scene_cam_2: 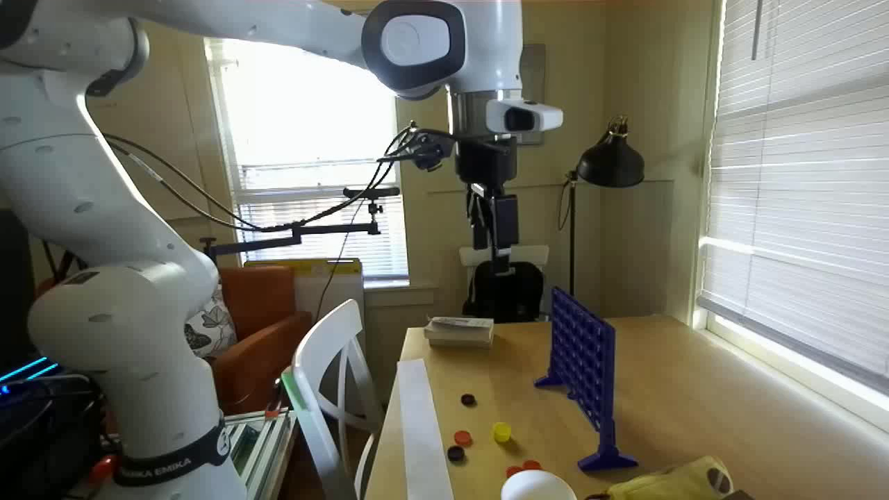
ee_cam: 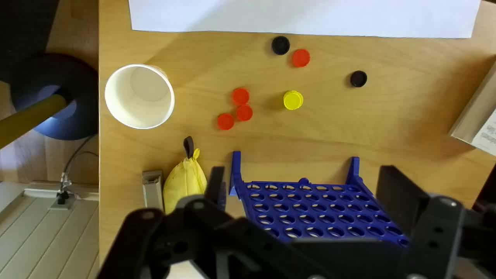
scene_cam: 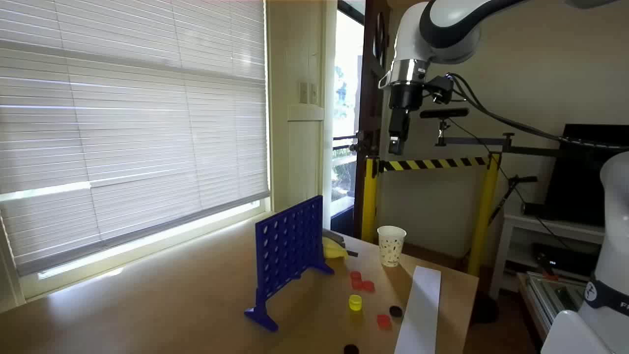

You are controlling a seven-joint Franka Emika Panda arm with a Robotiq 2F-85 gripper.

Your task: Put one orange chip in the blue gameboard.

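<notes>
The blue gameboard [scene_cam: 290, 242] stands upright on two side feet on the table. It also shows in an exterior view [scene_cam_2: 583, 361] and in the wrist view [ee_cam: 313, 213], where my gripper hides part of it. Several small round reddish-orange chips lie loose, one orange chip [ee_cam: 301, 58] beside a black one and a cluster [ee_cam: 244, 112] nearer the cup. They also show in both exterior views [scene_cam: 384, 321] [scene_cam_2: 462, 438]. My gripper [ee_cam: 302, 170] is open and empty, its fingers wide apart. It points down high above the table in both exterior views [scene_cam: 397, 143] [scene_cam_2: 492, 251].
A yellow chip stack [ee_cam: 293, 100] and black chips [ee_cam: 280, 45] lie among the orange chips. A paper cup [ee_cam: 139, 97], a yellow banana-shaped pouch [ee_cam: 186, 182], a white paper strip [ee_cam: 302, 17] and a book [scene_cam_2: 460, 332] are also on the table. A window with blinds borders the gameboard side.
</notes>
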